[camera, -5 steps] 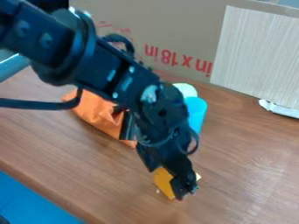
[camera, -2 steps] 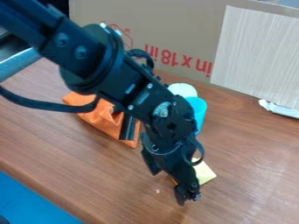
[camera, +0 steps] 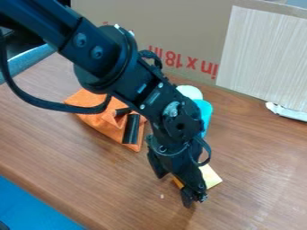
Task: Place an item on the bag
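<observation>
Counter (camera: 252, 157), orange bag (camera: 102, 123), black jaws (camera: 175, 191), yellow block (camera: 210, 176): pickup apparently in hand.
Bag is set well apart from the parted jaws, by which nothing seems gripped. Block is partly hidden behind them; alignment, then closing, is called for next. One pale corner is pointed rightward in view; its long axis cannot be told.

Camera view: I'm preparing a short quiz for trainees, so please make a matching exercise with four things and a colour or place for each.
Things
1. Bag
2. Cup-shaped thing
3. Striped panel
4. Black tube-like piece

Colours or places
A. Lying on the bag
B. Turquoise
C. At the upper right
D. Orange

Right pairs: 1-D, 2-B, 3-C, 4-A
</observation>
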